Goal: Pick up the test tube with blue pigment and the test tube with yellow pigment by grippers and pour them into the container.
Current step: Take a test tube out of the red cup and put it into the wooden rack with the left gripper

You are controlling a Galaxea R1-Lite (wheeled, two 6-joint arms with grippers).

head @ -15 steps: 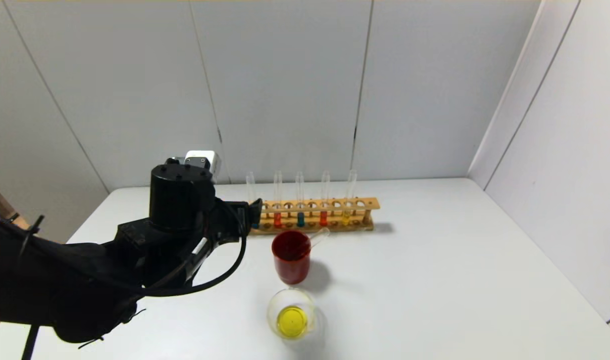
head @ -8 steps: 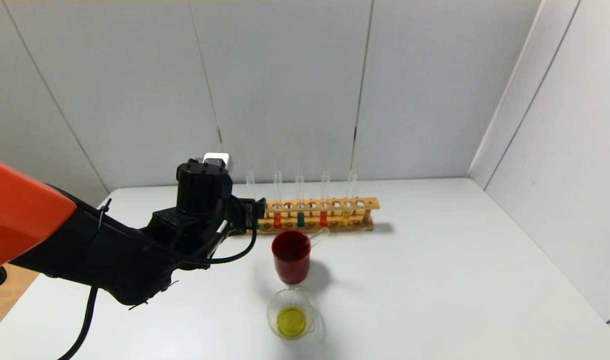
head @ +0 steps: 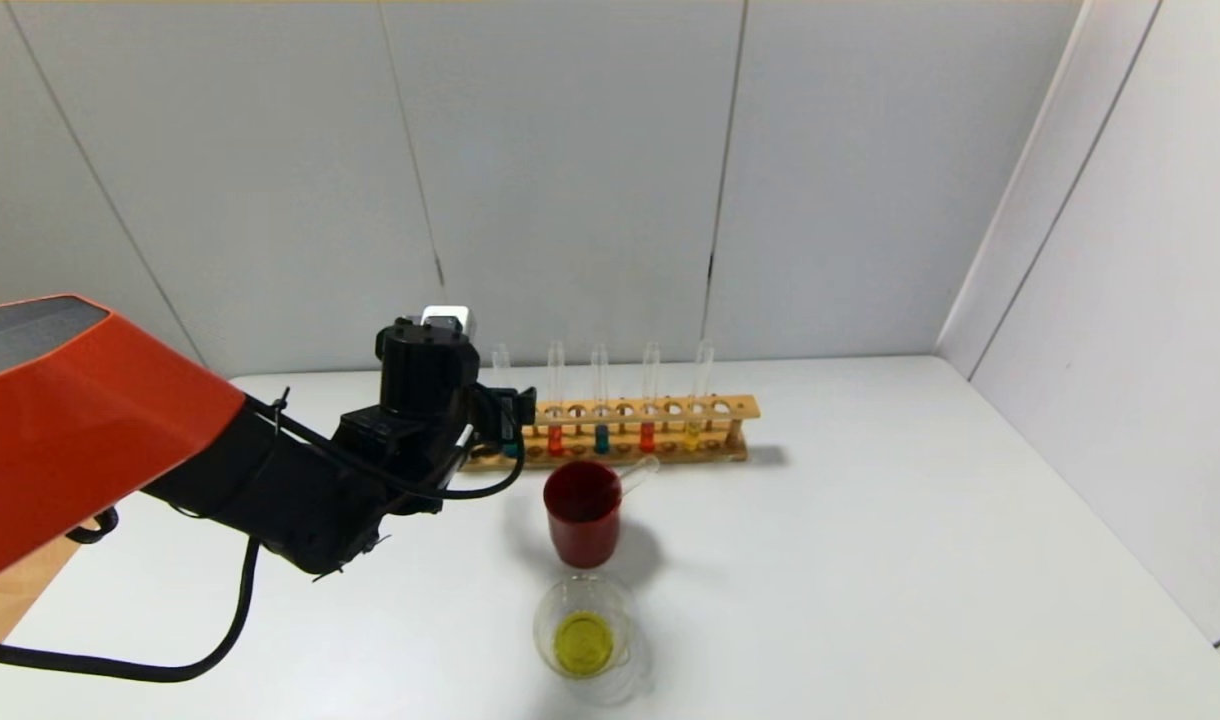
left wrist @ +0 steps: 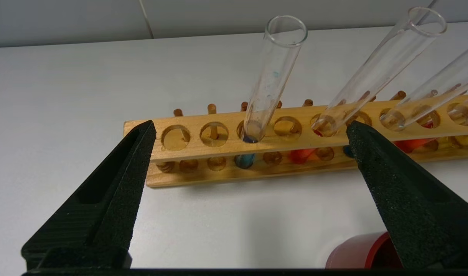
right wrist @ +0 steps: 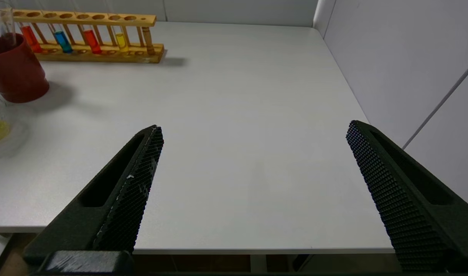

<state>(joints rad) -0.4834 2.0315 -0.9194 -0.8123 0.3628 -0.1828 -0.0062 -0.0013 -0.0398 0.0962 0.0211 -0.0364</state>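
Now the left gripper [left wrist: 249, 128], jaws spread wide, faces the test tube with blue pigment [left wrist: 270, 76] in the wooden rack [left wrist: 203, 153]; it should center, advance, then clench above the rack. The right gripper [right wrist: 253, 130] idles released.

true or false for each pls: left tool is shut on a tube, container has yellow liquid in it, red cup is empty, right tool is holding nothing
1. The left tool is shut on a tube. False: it is open, facing the blue-pigment tube in the wooden rack.
2. The container holds yellow liquid. True.
3. The red cup is empty. False: a clear tube leans in it.
4. The right tool holds nothing. True.
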